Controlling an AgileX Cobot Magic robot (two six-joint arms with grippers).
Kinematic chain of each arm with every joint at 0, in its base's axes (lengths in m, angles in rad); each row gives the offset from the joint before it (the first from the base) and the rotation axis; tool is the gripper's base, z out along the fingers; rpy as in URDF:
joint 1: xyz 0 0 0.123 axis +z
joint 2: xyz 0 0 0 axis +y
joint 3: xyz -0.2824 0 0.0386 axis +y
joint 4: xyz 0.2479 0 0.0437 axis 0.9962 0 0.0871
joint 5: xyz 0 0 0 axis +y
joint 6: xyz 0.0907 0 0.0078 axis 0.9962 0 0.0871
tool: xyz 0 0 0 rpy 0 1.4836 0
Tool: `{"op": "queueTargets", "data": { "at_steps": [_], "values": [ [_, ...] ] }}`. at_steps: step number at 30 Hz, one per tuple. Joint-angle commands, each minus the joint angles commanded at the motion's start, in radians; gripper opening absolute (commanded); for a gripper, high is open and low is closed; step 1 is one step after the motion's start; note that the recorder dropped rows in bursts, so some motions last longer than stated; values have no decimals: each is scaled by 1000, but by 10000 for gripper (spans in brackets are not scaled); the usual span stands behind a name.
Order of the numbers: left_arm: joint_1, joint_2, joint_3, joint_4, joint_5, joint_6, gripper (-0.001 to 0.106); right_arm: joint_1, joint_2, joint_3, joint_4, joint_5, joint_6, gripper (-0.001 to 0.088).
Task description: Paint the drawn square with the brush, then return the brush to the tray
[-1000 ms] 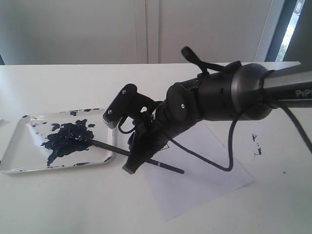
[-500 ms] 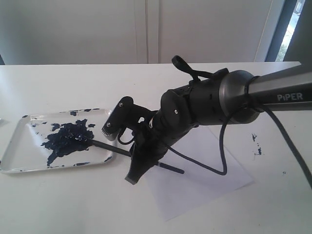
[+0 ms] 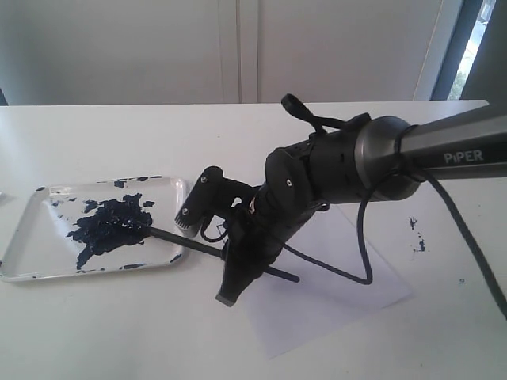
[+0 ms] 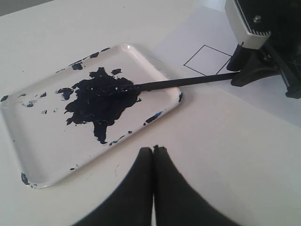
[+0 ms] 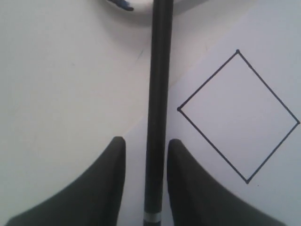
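Note:
The brush (image 3: 170, 237) lies with its tip in the tray's navy blotch (image 4: 101, 99); its handle crosses the rim onto the paper. The white tray (image 3: 24, 229) sits at the left. My right gripper (image 3: 230, 291) is down over the handle and open, one finger (image 5: 110, 179) on each side of the brush (image 5: 157, 94), with gaps showing. The drawn square (image 5: 237, 115) is an unpainted outline beside the handle, seen also in the left wrist view as the square (image 4: 207, 60); the arm hides it in the exterior view. My left gripper (image 4: 153, 149) is shut and empty, held high above the table.
A white paper sheet (image 3: 333, 293) lies under the right arm. Dark paint specks (image 3: 416, 237) mark the table at the right. A black cable (image 3: 360, 261) loops down from the right arm over the paper.
The right gripper has come down and a little rightward onto the brush handle. The brush and tray have not moved.

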Motion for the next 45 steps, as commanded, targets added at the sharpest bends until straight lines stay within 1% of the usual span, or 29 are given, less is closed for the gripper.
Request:
{"op": "queueTargets", "data": {
  "at_steps": [3,8,20,22,25,29,30,31,38,45],
  "values": [
    [0,0,0,0,0,0,0,-6,2,2,-28,4,0,295],
    [0,0,0,0,0,0,0,-28,2,2,-28,32,2,295],
    [0,0,0,0,0,0,0,-30,25,2,-17,51,2,287],
    [0,0,0,0,0,0,0,-30,29,2,-8,49,2,271],
    [0,0,0,0,0,0,0,-30,30,2,-5,47,2,212],
    [0,0,0,0,0,0,0,-30,30,2,-3,51,2,85],
    [0,0,0,0,0,0,0,-30,30,2,-3,51,2,28],
    [0,0,0,0,0,0,0,-30,30,2,-3,51,2,-2],
    [0,0,0,0,0,0,0,-30,18,2,-3,66,6,0],
    [0,0,0,0,0,0,0,-29,-107,2,21,77,29,0]
  ]
}}
